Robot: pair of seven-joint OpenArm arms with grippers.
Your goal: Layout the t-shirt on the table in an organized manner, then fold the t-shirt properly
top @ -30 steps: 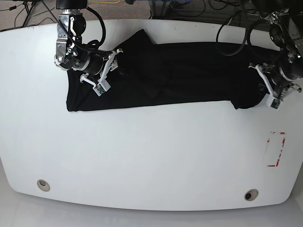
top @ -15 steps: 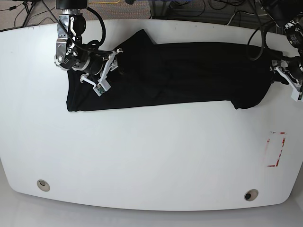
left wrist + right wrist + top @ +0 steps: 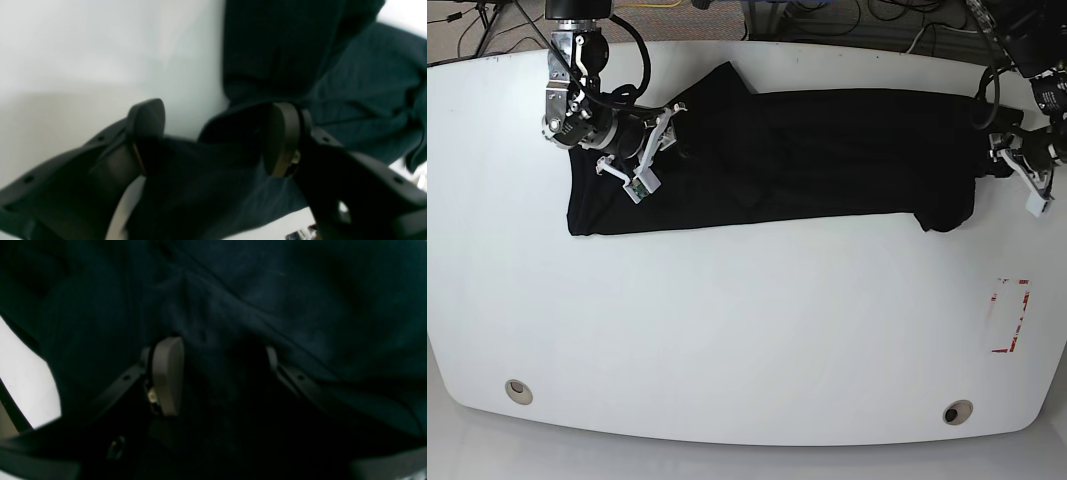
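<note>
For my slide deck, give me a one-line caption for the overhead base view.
Black t-shirt stretched lengthwise across the white table, one claw at each end.

Left hand [image 3: 213, 140] spread wide; right hand [image 3: 217, 373] half-parted, low.

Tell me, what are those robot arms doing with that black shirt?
Two robot arms are working on a black t-shirt stretched out long across the far part of the white table. The right gripper sits over one end, its jaws apart with cloth between them. The left gripper is at the other end, jaws wide open beside the cloth, gripping nothing. The shirt lies flat but folded over itself and a bit rumpled, so a neat fold isn't finished yet.
</note>
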